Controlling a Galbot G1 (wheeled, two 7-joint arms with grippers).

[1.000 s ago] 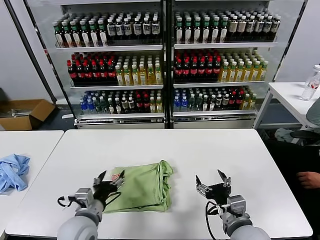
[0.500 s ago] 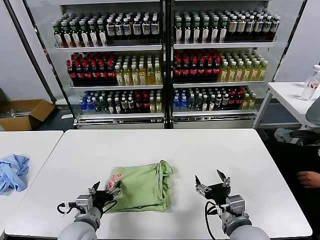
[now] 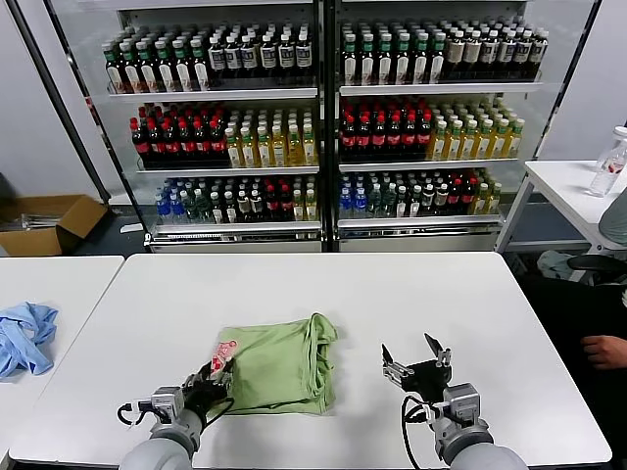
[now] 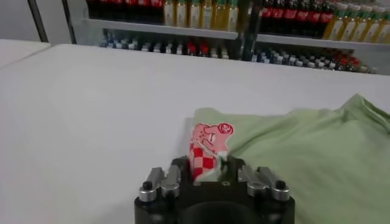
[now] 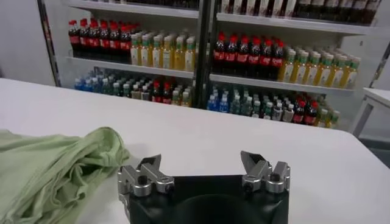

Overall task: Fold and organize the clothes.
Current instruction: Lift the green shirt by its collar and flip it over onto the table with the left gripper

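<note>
**Left gripper closing on the printed corner of a part-folded shirt**

The left gripper (image 3: pixel 204 388) sits low at the near edge of the bench (image 3: pixel 392 294), its fingers closing on the corner of the green shirt (image 3: pixel 279 367) that bears the red-and-white print (image 4: pixel 207 149); the left wrist view shows that checked corner drawn in between the fingers while the rest of the cloth lies flat beyond. The left forearm reaches in from the robot's body nearly level with the bench top, the wrist turned toward the shirt. The right gripper (image 3: pixel 418 370) hovers well above the bench, near the shirt's bunched side but apart from it, fingers spread and empty, the forearm likewise low and pointing forward.

The shirt lies near the front middle of the bench as a compact, roughly square bundle, layers gathered thickly along the edge nearest the right gripper. Judged from this, several folds appear done; the printed corner looks unfinished, and squaring and placing the bundle seem to remain.

A light blue garment (image 3: pixel 24 336) lies crumpled on the neighbouring table on the robot's left, well apart
</note>
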